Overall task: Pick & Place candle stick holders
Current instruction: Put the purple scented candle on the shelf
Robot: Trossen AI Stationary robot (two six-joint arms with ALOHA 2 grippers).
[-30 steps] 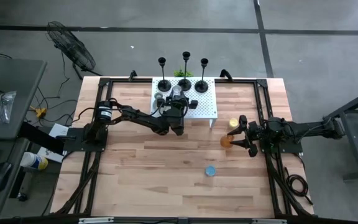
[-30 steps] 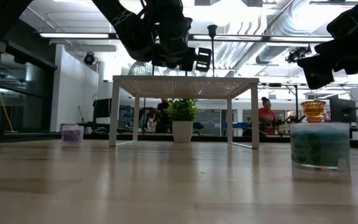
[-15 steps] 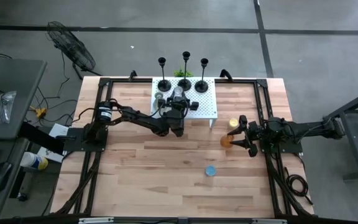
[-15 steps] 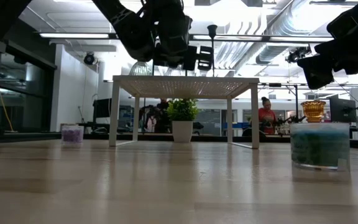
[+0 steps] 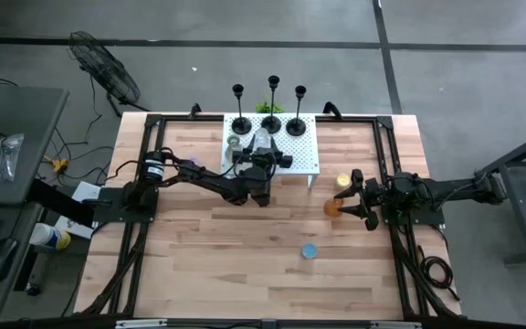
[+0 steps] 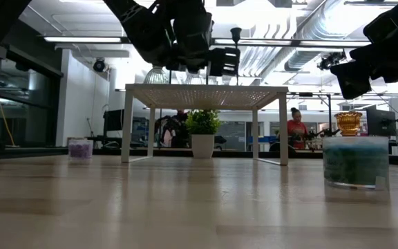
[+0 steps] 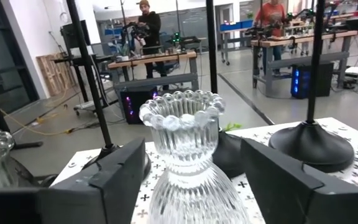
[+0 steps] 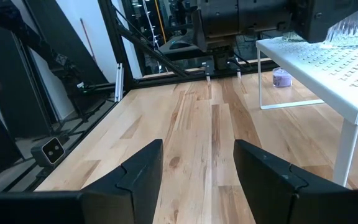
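With the left gripper (image 7: 188, 186) spread wide around the clear glass holder (image 7: 188, 162) on the white stand (image 5: 301, 157) at upper centre, beside the black candlesticks (image 5: 271, 102), let go of its ribbed waist and back away; your right gripper (image 5: 347, 201) waits open at right.

A light wooden plank worktop (image 5: 245, 247) in a black metal frame stands on grey concrete floor (image 5: 464, 64). A black pedestal fan (image 5: 108, 78) sits at one corner. Beyond, bright ceiling strip lights (image 6: 81, 39), exposed silver ducts (image 6: 302, 28), workbenches and standing people (image 6: 297, 128)
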